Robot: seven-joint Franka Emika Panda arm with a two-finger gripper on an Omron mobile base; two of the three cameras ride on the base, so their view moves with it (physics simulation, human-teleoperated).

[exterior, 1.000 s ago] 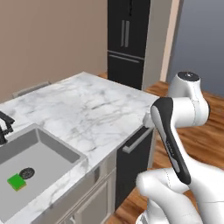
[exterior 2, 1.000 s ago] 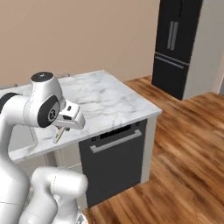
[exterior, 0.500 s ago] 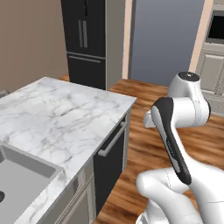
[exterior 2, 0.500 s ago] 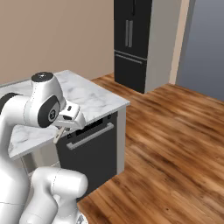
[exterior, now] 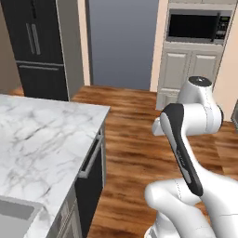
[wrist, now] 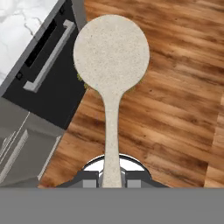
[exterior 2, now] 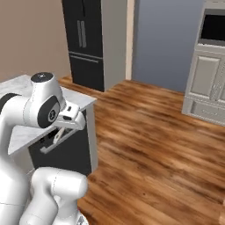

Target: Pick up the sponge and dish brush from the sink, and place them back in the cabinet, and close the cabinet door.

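Observation:
In the hand view the dish brush (wrist: pixel 111 54) stands with its round cream head up and its thin pale handle running down between my fingertips. My gripper (wrist: pixel 111 177) is shut on that handle, over the wood floor beside the counter's end. From the right base view my hand (exterior 2: pixel 71 119) hangs at the corner of the marble counter. A grey corner of the sink (exterior: pixel 13 214) shows at the lower left of the left base view. The sponge, the cabinet and the cabinet door are out of view.
The marble counter (exterior: pixel 42 139) ends on my left, with a black dishwasher front and its bar handle (wrist: pixel 48 57) below it. A black fridge (exterior: pixel 37 46), a built-in microwave (exterior: pixel 197 25) and beige base units (exterior 2: pixel 206 83) line the far walls. Wood floor (exterior 2: pixel 154 145) lies between.
Both base views have swung right: the sink and sponge slid off to the left, while the floor, microwave and beige units came in. The brush stays in my shut gripper.

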